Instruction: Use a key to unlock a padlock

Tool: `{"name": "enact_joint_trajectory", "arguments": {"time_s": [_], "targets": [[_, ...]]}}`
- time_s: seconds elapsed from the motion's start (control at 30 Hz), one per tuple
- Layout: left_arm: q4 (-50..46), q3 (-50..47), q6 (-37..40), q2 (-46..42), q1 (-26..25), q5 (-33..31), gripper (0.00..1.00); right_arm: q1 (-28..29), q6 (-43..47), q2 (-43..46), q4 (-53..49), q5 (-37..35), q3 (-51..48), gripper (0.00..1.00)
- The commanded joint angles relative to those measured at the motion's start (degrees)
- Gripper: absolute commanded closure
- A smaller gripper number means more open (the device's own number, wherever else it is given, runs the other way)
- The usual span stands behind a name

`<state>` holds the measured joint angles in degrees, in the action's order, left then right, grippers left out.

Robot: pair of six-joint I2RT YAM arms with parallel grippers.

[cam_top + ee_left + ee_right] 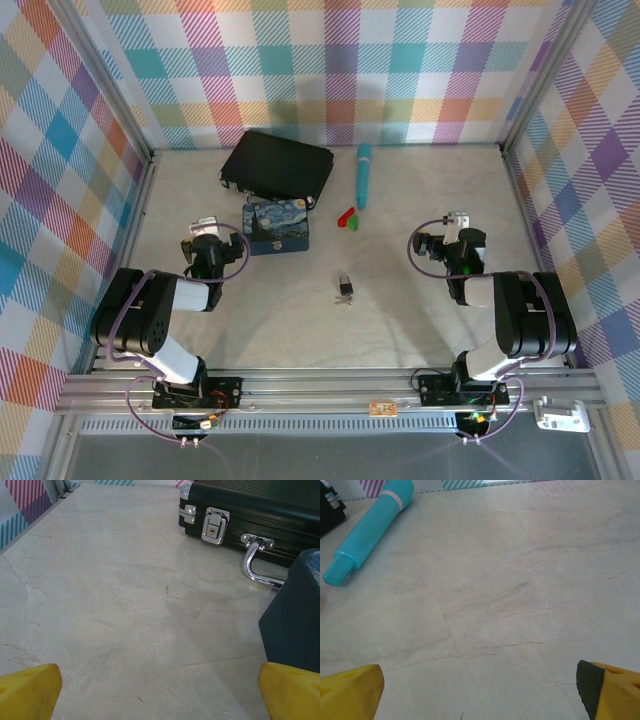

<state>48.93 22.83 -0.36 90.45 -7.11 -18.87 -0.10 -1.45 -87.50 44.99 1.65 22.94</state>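
Padlock [344,283], tiny, dark, blocky, silvery key [344,298] beside it

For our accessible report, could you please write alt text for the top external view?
A tiny dark padlock and a key close by lie untouched on the table, between the left arm and the right arm. Farther back are a black case, a painted box, a teal cylinder and red and green blocks.

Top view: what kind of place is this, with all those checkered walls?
Probably a robot test booth: plaid walls on a metal frame enclose a marble-look table, with a left arm and right arm bolted at its near edge.
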Motion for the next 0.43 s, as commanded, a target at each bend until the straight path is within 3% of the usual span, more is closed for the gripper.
{"name": "enact_joint_trajectory", "arguments": {"time_s": [0.0, 0.4], "targets": [[2.4, -0.24, 0.43, 0.07, 0.49, 0.83, 0.0, -0.23, 1.1, -0.39, 1.41, 1.84, 1.1, 0.01], [2.4, -0.23, 0.38, 0.07, 0.49, 0.79, 0.0, -0.17, 1.02, -0.38, 1.26, 1.74, 1.23, 0.01]]}}
